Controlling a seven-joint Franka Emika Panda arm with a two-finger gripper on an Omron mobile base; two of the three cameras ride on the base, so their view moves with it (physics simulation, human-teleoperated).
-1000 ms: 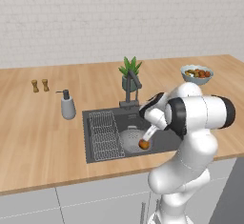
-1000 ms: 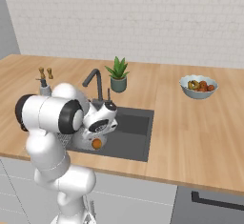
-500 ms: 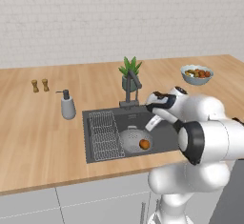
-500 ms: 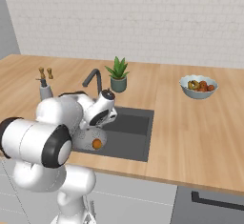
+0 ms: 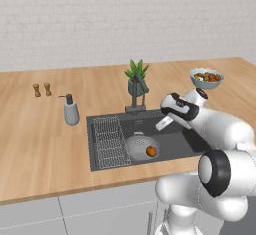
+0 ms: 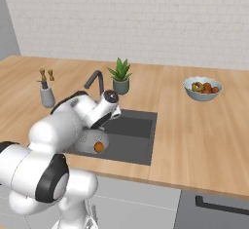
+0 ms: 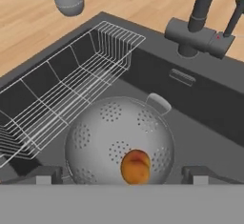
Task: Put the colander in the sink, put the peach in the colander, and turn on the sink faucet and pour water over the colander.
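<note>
The light-grey colander (image 5: 139, 146) (image 6: 90, 140) (image 7: 112, 137) sits on the floor of the dark sink (image 5: 175, 141) (image 6: 138, 125) (image 7: 209, 104). The orange-brown peach (image 5: 151, 151) (image 6: 98, 147) (image 7: 136, 167) lies inside the colander, near its rim. My gripper (image 5: 163, 124) (image 7: 122, 175) hangs open above the basin, up and to the right of the colander, holding nothing. In the hand view the peach shows between the two fingertips (image 7: 47, 174), well below them. The dark faucet (image 5: 136, 96) (image 6: 95, 80) (image 7: 198, 32) stands at the sink's back edge, and no water shows.
A wire rack (image 5: 111, 141) (image 7: 66, 94) fills the sink's left part. A grey soap dispenser (image 5: 71, 111) (image 6: 47, 95) and two small shakers (image 5: 41, 90) stand to the left. A potted plant (image 5: 136, 78) is behind the faucet, and a fruit bowl (image 5: 206, 78) (image 6: 203, 87) sits at the right.
My hand has lifted off the peach and drawn up and back from the colander. The peach stays in the colander. The arm's elbow has drawn back and down.
</note>
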